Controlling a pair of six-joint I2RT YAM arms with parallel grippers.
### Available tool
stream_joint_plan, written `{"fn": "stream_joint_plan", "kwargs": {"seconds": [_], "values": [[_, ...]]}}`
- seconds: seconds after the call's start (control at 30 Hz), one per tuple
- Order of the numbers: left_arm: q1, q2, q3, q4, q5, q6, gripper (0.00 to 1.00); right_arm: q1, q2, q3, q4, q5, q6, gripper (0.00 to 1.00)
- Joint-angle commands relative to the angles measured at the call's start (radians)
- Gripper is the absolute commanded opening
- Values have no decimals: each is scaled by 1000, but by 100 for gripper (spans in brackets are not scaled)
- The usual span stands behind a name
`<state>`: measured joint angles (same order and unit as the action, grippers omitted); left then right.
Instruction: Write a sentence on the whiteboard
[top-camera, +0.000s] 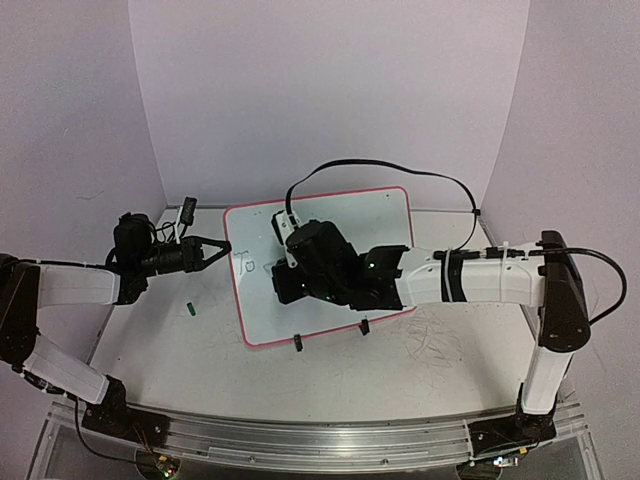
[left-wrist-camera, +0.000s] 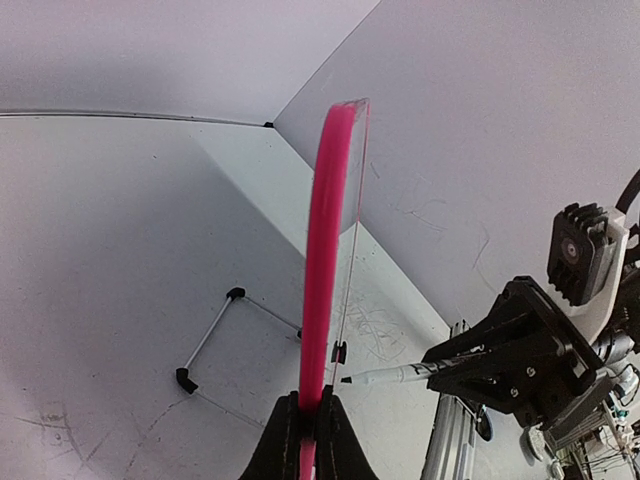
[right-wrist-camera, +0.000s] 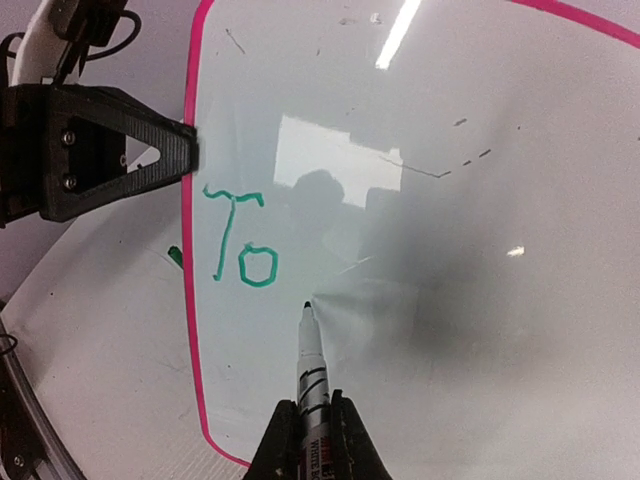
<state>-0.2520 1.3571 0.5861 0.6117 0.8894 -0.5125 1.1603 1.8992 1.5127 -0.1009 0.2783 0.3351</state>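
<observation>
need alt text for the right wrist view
The right gripper holds a marker, tip close to the whiteboard just beside a green "To". The left gripper grips the board's pink edge.

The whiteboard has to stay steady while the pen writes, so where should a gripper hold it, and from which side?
Grip the thin pink frame on its left edge, coming edge-on from the left, one finger per face. The whiteboard stands propped up, so that edge is exposed and away from the pen. The left gripper is clamped there.
</observation>
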Motion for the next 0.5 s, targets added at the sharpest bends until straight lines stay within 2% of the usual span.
{"fn": "stream_joint_plan", "kwargs": {"seconds": [0.0, 0.47], "values": [[-11, -16, 4, 41, 34, -4, 0, -6, -26, 16, 69, 0, 11, 0], [-11, -25, 6, 40, 34, -4, 0, -10, 16, 69, 34, 25, 12, 0]]}}
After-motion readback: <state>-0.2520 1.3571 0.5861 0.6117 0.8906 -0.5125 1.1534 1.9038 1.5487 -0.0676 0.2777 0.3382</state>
